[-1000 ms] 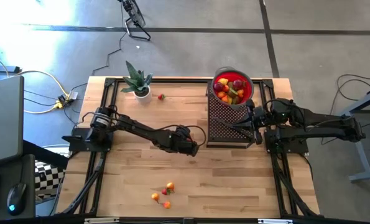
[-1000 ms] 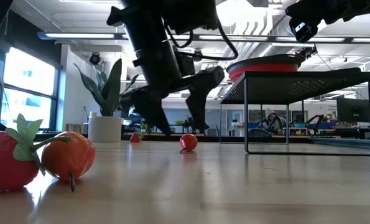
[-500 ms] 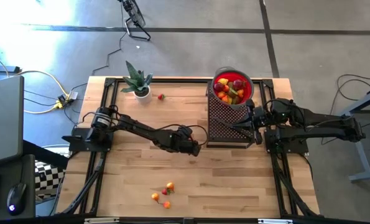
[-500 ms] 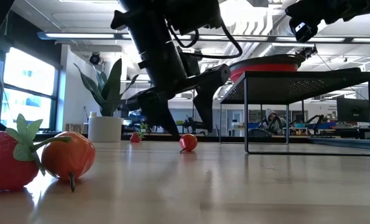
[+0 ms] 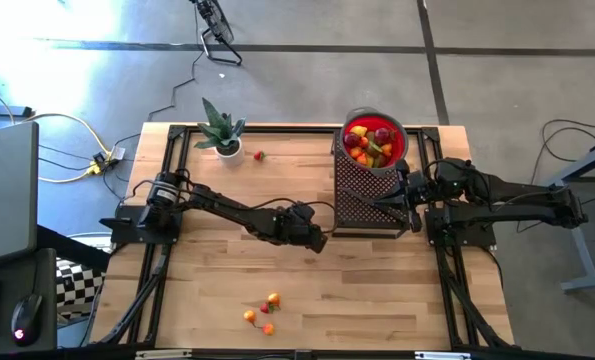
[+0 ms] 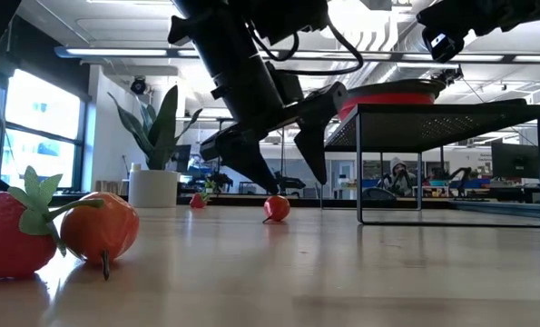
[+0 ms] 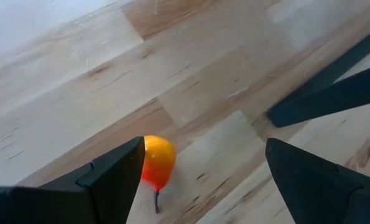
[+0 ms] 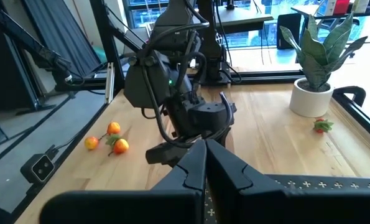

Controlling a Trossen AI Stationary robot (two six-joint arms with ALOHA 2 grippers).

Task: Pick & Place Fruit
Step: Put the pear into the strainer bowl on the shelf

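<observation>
A small red-orange fruit lies on the bare wood of the worktop near its middle, just beside the foot of the black mesh stand. The left gripper hangs over it with its jaws wide apart – one finger on each side of the fruit, neither touching it in the left wrist view, where the near finger hides part of its flank. Open wood lies all round the fruit except toward the stand's legs.

Four more fruits sit in a tight cluster near the front edge of the worktop, with clear boards between them and the left arm. A single red fruit rests near the back edge, just beside the potted plant. The red bowl – heaped with fruit – stands on top of the mesh stand at the back right.

The right gripper waits at the stand's right side, jaws pressed together and holding nothing.
</observation>
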